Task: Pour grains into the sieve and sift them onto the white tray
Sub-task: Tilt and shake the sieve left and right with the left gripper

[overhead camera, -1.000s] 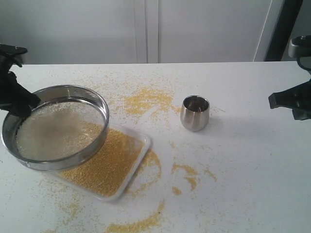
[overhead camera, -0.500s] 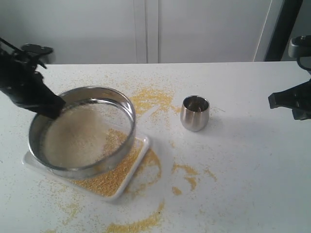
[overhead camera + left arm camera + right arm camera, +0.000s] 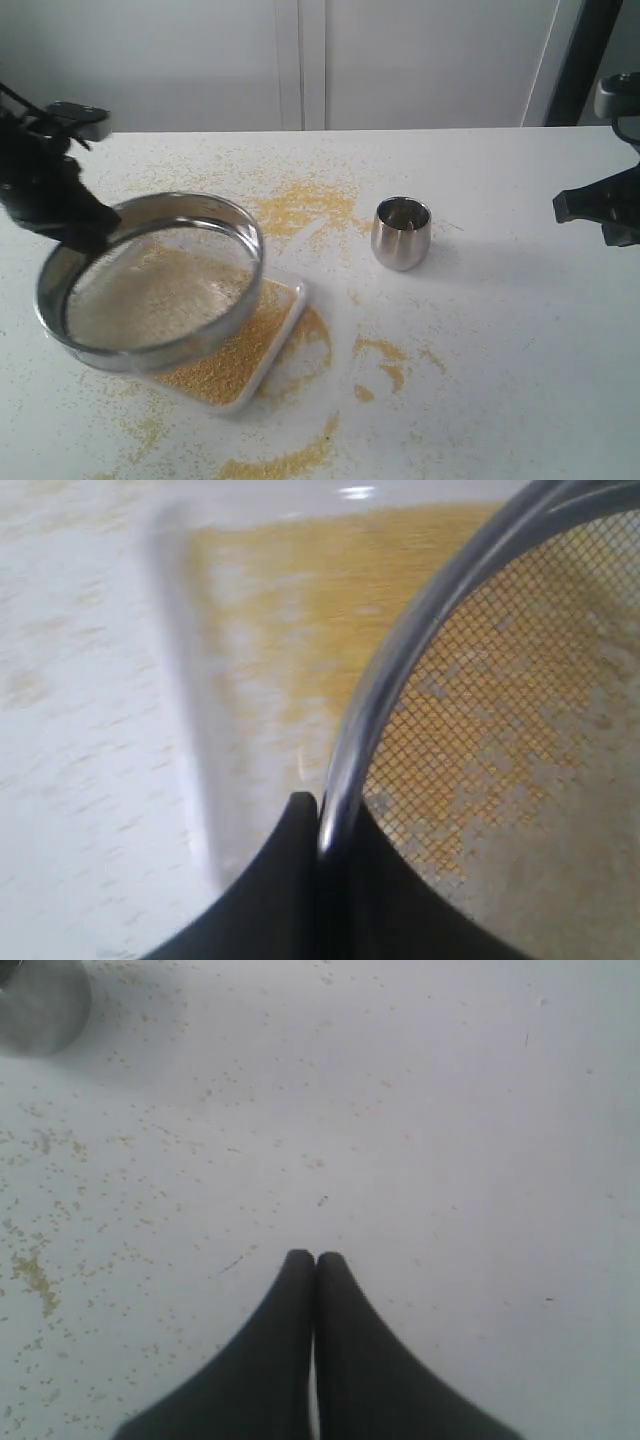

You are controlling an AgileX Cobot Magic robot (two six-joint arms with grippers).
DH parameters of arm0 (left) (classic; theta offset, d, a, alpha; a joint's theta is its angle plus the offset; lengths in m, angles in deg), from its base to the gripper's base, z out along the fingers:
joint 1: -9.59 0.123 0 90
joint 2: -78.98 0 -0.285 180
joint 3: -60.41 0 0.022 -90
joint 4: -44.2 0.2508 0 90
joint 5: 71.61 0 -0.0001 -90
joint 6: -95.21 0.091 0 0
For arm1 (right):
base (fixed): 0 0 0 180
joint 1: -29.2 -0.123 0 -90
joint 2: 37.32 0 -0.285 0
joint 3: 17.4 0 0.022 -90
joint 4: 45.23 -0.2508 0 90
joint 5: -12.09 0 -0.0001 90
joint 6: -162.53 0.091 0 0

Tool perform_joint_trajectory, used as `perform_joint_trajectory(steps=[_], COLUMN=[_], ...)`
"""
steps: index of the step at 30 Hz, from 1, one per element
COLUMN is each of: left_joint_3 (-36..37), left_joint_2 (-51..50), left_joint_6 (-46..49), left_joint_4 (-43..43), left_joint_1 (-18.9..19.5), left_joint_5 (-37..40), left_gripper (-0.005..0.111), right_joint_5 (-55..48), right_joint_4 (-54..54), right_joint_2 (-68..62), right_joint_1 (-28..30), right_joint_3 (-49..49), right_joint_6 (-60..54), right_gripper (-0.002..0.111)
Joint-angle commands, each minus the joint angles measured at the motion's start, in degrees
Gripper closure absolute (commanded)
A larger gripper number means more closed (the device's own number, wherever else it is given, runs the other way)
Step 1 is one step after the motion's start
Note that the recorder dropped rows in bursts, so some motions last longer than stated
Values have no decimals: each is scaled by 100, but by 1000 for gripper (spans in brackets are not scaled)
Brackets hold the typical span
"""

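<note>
White worktop (image 3: 500,330), strewn with yellow spill. Sieve (image 3: 170,352): gripped at its rim by the left tool (image 3: 318,806) and held over the white tray (image 3: 297,293), so that fine grains (image 3: 240,345) are dropped there. It is shifted left against half a second earlier. Right tool (image 3: 316,1260): pressed together, empty, parked aside.

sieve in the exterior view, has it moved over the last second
Yes. The sieve swung right toward the steel cup, then came partway back left. It now sits farther from the cup than half a second ago.
</note>
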Motion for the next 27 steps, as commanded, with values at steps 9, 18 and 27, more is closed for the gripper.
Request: perform_joint_trajectory(steps=[9,18,27], left_joint_3=[184,212,144], left_joint_2=[72,85,83], left_joint_6=[640,396,-1341], left_joint_4=[-688,-552,320], left_joint_1=[-615,-633,125], left_joint_5=[-67,153,-389], left_gripper=[107,107,107], right_joint_5=[72,72,72], right_joint_4=[15,15,15], right_joint_2=[37,37,37], right_joint_1=[9,9,9], right_joint_3=[-9,-9,-9], right_joint_6=[21,21,21], right_gripper=[108,108,108])
